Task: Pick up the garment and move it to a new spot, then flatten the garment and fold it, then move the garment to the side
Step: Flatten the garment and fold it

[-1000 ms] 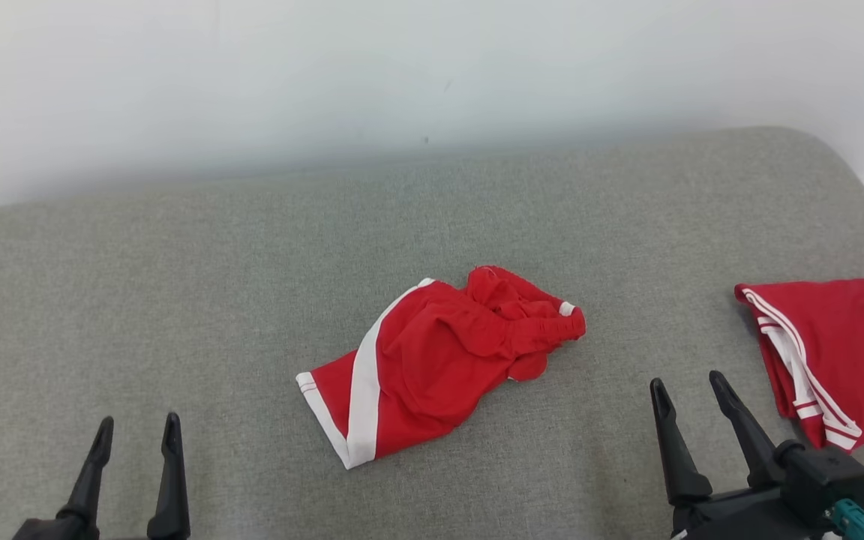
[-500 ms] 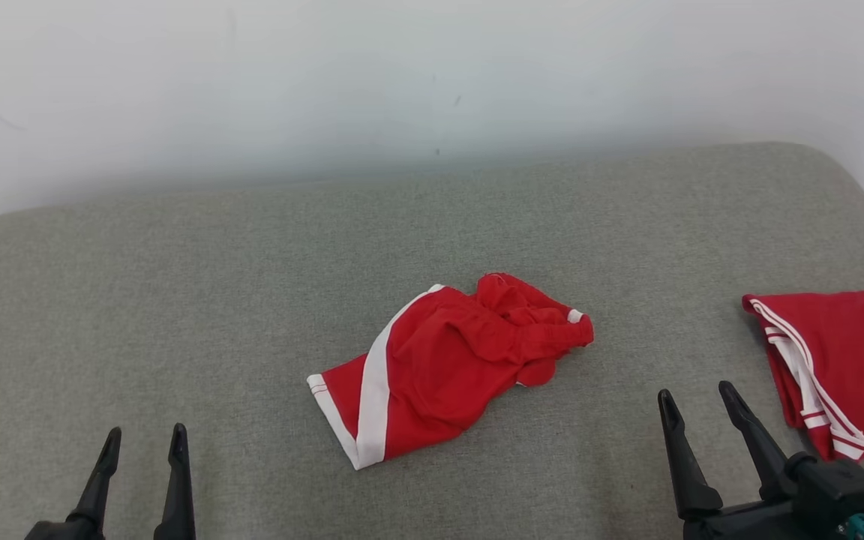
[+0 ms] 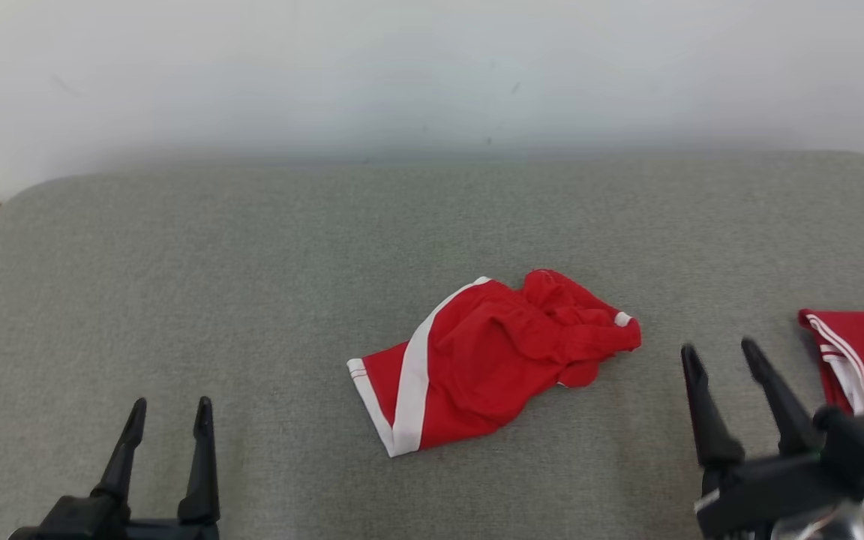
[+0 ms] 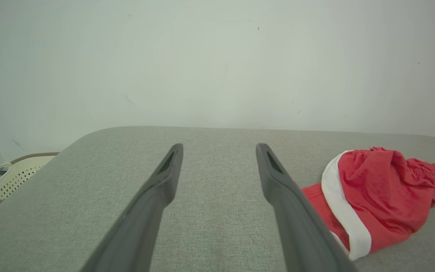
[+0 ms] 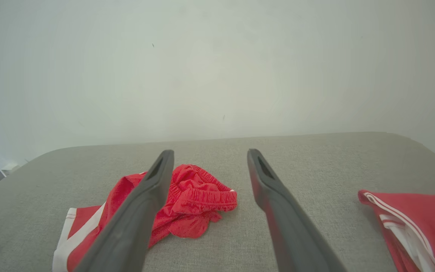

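A crumpled red garment (image 3: 492, 360) with a white stripe lies in a heap in the middle of the grey cushioned surface (image 3: 252, 255). The left wrist view has the garment (image 4: 380, 196) to the right of the fingers. The right wrist view has it (image 5: 191, 204) behind the left finger. My left gripper (image 3: 169, 411) hovers open at the lower left, well apart from the garment. My right gripper (image 3: 721, 352) stands open at the lower right, just right of the garment's bunched waistband end. Nothing sits between either pair of fingers.
A second red garment (image 3: 863, 360) with white stripes lies folded at the right edge, also in the right wrist view (image 5: 417, 223). A cream perforated basket (image 4: 10, 177) stands off the surface's left end. A pale wall rises behind the surface.
The head camera has turned left, so everything has shifted right in the picture. The right gripper has risen a little against the surface, nearer the garment's right end. The garment itself lies unchanged.
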You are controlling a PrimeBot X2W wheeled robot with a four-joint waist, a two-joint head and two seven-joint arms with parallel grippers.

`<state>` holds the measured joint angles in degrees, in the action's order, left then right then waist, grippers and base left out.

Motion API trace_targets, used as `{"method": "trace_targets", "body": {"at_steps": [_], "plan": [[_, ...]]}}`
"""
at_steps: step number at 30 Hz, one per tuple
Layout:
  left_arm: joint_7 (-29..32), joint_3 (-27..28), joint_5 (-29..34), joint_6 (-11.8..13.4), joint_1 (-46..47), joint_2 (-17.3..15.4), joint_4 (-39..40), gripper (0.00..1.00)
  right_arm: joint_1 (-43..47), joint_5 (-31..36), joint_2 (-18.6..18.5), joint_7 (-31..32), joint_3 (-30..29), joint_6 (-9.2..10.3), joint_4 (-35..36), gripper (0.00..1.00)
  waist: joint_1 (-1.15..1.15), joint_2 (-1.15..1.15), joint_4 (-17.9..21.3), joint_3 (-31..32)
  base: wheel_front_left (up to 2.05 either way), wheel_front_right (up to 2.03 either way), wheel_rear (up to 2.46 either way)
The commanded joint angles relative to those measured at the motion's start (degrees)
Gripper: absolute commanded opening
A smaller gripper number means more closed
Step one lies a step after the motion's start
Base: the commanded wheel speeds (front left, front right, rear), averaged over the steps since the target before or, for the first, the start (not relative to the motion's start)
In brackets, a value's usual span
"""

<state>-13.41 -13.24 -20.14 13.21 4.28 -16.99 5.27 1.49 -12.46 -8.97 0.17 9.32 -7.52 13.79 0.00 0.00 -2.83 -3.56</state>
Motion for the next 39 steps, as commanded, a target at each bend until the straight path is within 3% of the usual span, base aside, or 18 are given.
{"method": "trace_targets", "body": {"at_steps": [1, 8, 17, 23, 31, 32, 34, 35, 39], "plan": [[-0.3, -0.2, 0.4, -0.2, 0.9, 0.3, -0.2, 1.00, -2.4, -1.3, -1.1, -0.2, 0.1, 0.06, -1.1, 1.00, 0.00, 0.00, -1.4, -1.2, 0.00, 0.00, 0.00], [-0.9, -2.9, 0.7, -1.6, 4.5, 2.9, -1.4, 1.00, -17.9, -10.4, -8.1, 1.1, 4.9, 0.05, -13.2, 1.00, 0.00, 0.00, -6.0, -5.2, 0.00, 0.00, 0.00], [-1.7, -6.1, 1.5, -5.2, 10.4, 7.7, -5.6, 1.00, -36.0, -20.2, -17.8, 5.0, 19.9, 0.04, -27.4, 1.00, 0.00, 0.00, -13.0, -10.5, 0.00, 0.00, 0.00], [-1.8, -6.1, 2.8, -7.4, 12.7, 10.9, -6.5, 1.00, -41.9, -26.7, -22.1, 7.9, 30.4, 0.04, -33.1, 1.00, 0.00, 0.00, -16.1, -12.8, 0.00, 0.00, 0.00], [-1.8, -4.1, 4.3, -9.1, 12.9, 12.8, -6.8, 1.00, -46.7, -34.4, -25.8, 12.7, 40.6, 0.04, -36.0, 1.00, 0.00, 0.00, -16.2, -14.0, 0.00, 0.00, 0.00], [-1.7, -3.8, 4.5, -9.3, 12.9, 12.9, -6.9, 1.00, -47.2, -35.2, -26.0, 12.9, 41.4, 0.04, -36.0, 0.82, 0.00, 0.00, -16.0, -14.0, 0.00, 0.00, 0.00], [-1.7, -3.3, 5.0, -9.6, 12.9, 13.1, -7.0, 1.00, -48.1, -36.2, -26.6, 12.7, 43.0, 0.04, -35.7, 0.13, 0.00, 0.00, -15.6, -14.0, 0.00, 0.00, 0.00], [-1.7, -3.1, 5.2, -9.8, 12.9, 13.1, -7.1, 1.00, -48.3, -37.0, -26.8, 12.6, 43.6, 0.04, -35.7, 0.00, 0.00, 0.00, -15.4, -13.9, 0.00, 0.00, 0.00], [-1.7, -2.4, 5.8, -10.1, 12.7, 13.3, -7.1, 1.00, -49.5, -38.1, -27.4, 11.2, 45.1, 0.04, -34.8, 0.00, 0.00, 0.00, -14.5, -13.8, 0.00, 0.00, 0.00]]}}
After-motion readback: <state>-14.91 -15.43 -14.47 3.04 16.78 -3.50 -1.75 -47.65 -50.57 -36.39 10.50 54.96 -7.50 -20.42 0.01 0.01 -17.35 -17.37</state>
